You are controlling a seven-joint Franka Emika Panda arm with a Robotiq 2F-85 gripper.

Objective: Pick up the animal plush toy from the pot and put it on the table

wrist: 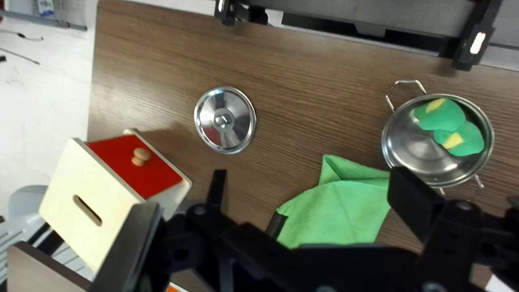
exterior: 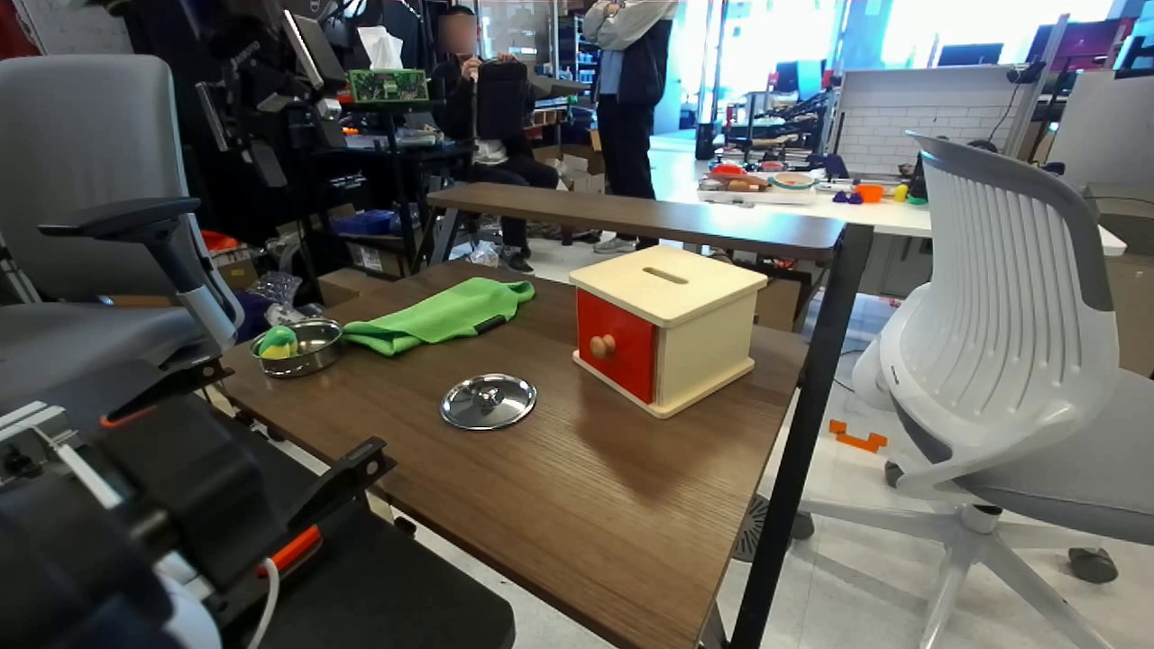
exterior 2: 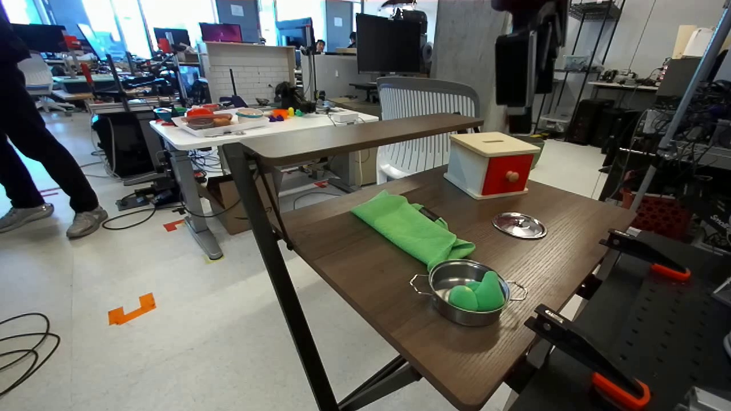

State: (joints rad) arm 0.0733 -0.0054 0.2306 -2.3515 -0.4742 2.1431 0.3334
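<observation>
The animal plush toy [exterior: 278, 341] is a small green and yellow lump lying inside the pot. It also shows in an exterior view [exterior 2: 486, 292] and the wrist view [wrist: 442, 117]. The pot [exterior: 314, 359] is shallow, round and silver, near the table edge; it also shows in an exterior view [exterior 2: 469, 317] and the wrist view [wrist: 411, 146]. The table [exterior: 550, 491] is dark brown wood, also in the wrist view [wrist: 300, 81]. My gripper [wrist: 310, 178] is open and empty, above the green cloth; the pot lies beyond its right finger. Part of it shows high up [exterior 2: 522, 74].
A bright-green cloth [exterior 2: 405, 225] lies beside the pot. A silver lid [exterior: 489, 402] lies near the table's middle. A wooden box with a red drawer [exterior: 667, 329] stands on the table. A raised shelf [exterior: 631, 214] runs along one side. Black clamps [exterior 2: 588, 354] grip the table edge.
</observation>
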